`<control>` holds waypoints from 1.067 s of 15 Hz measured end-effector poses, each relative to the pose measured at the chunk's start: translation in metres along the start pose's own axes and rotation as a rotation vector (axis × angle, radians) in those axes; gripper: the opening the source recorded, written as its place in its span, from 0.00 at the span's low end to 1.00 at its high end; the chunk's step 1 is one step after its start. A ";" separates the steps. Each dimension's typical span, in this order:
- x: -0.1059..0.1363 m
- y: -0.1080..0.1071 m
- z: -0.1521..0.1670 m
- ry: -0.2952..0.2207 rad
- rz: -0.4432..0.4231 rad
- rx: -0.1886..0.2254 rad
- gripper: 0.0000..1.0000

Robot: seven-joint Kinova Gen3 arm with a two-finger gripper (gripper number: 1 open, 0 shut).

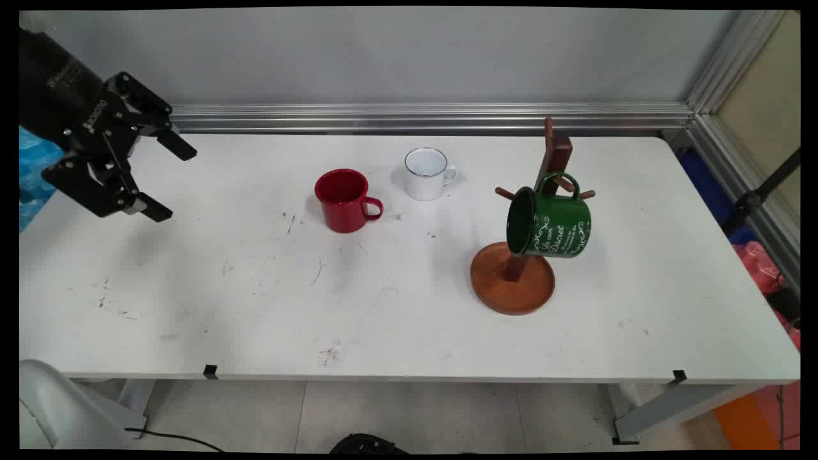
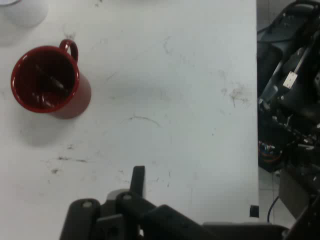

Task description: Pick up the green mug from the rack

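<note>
**Three mugs on my table, gripper empty**

My main view shows the gripper (image 1: 172,181) raised at the left, fingers spread wide, holding nothing. The red mug (image 1: 344,200) stands upright mid-table, handle pointing right; the white mug (image 1: 429,173) sits just behind it. A green mug (image 1: 549,222) hangs tilted on the wooden rack (image 1: 512,285), mouth facing left. Both my views look into the red mug (image 2: 47,80); what lies inside, I cannot tell.

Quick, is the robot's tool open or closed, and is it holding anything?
Tool: open, holding nothing, raised above the table's left end, away from the red mug.
</note>
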 end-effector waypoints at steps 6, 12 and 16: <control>0.016 -0.002 0.012 0.071 -0.065 -0.004 1.00; 0.054 0.001 0.042 0.188 -0.131 -0.032 1.00; 0.076 0.004 0.065 0.257 -0.165 -0.059 1.00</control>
